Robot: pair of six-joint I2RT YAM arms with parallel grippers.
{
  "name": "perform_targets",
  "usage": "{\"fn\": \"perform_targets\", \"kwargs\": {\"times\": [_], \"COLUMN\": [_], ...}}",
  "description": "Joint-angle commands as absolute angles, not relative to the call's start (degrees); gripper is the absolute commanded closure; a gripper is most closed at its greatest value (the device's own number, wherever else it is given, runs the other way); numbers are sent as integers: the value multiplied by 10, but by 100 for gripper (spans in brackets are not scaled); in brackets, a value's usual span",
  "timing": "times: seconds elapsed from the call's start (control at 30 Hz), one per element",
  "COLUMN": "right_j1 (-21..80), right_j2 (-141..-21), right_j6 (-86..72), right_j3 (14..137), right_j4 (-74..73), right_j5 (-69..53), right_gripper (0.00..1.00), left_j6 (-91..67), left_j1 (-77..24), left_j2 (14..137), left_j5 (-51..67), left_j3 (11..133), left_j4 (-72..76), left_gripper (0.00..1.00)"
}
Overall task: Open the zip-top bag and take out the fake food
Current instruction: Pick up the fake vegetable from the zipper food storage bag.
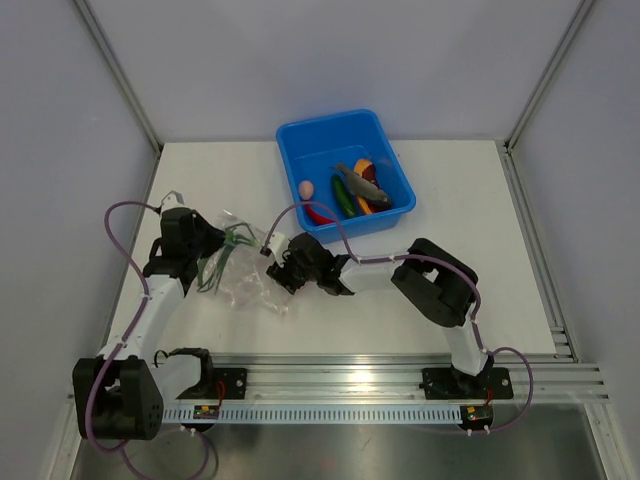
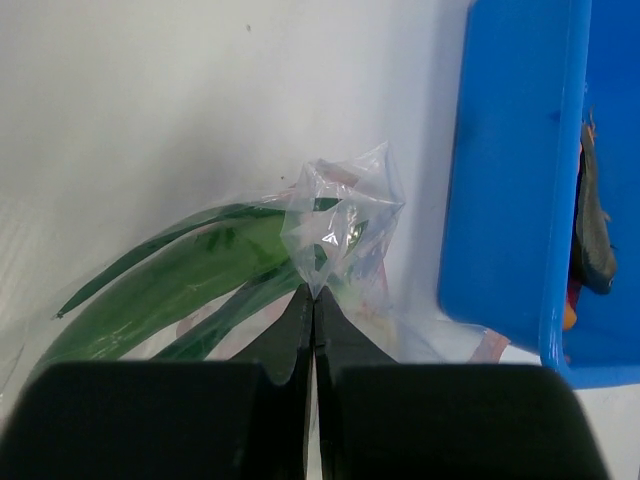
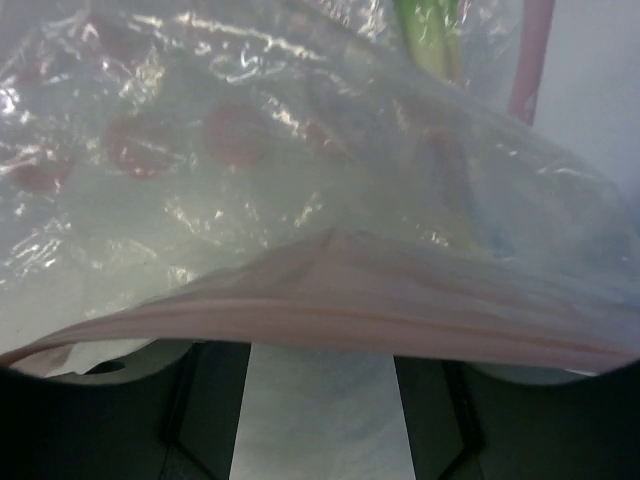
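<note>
Top external view: zip-top bag point(image 1: 245, 285) lies left of centre on desk point(image 1: 450, 200), green onion point(image 1: 222, 262) inside, other fake food point(image 1: 355, 190) in blue tub point(image 1: 300, 135) by far edge; left tool point(image 2: 315, 300) pinched tight on bag plastic, right tool point(image 3: 320, 385) jaws parted, pink zip strip point(image 3: 330, 320) across them unclamped.

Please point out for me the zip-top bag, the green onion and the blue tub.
zip-top bag point(image 2: 340, 215), left wrist view, on the crumpled corner of clear plastic.
green onion point(image 2: 190, 275), left wrist view, on a broad green leaf.
blue tub point(image 2: 505, 170), left wrist view, on its outer wall.
</note>
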State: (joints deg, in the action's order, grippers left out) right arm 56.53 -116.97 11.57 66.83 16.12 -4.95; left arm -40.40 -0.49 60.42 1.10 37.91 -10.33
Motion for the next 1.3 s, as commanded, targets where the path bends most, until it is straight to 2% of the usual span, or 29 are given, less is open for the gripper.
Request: {"fn": "perform_targets", "kwargs": {"times": [0.0, 0.23, 0.33, 0.43, 0.57, 0.6, 0.7, 0.8, 0.97, 1.03, 1.1, 1.17, 1.27], "right_j1": [570, 578, 583, 585, 592, 592, 594, 599, 609, 611, 611, 610, 610], "right_j2": [-1164, -1128, -1128, -1133, -1128, -1125, -1117, -1107, -1091, -1088, -1085, -1078, -1070], "right_j6": [134, 160, 171, 185, 206, 204, 202, 206, 225, 235, 243, 245, 233], "right_j3": [664, 560, 553, 548, 524, 523, 518, 503, 474, 469, 468, 467, 466], "right_j4": [242, 429, 450, 460, 511, 513, 514, 533, 555, 554, 540, 531, 526], "right_j5": [-4, 36, 40, 42, 45, 45, 36, 12, -18, -22, -24, -23, -11], "right_gripper": [37, 30, 28, 27, 26, 26, 26, 26, 26, 25, 25, 25, 24], "left_j6": [-385, -387, -383, -377, -372, -373, -376, -379, -365, -351, -327, -323, -305], "left_j1": [-13, -12, -13, -12, -12, -12, -12, -12, -13, -14, -19, -29, -41], "left_j2": [608, 588, 588, 604, 626, 625, 617, 599, 562, 554, 546, 533, 531], "left_j5": [8, 4, 3, 6, 10, 4, -18, -33, -21, -4, 66, 83, 107], "left_j3": [411, 408, 409, 417, 427, 425, 422, 419, 405, 399, 386, 369, 381], "left_j4": [-107, -110, -112, -120, -126, -124, -127, -133, -109, -89, -41, -19, -28], "left_gripper": [100, 100, 100, 95, 74, 56, 34, 28, 26, 25, 24, 18, 16]}}
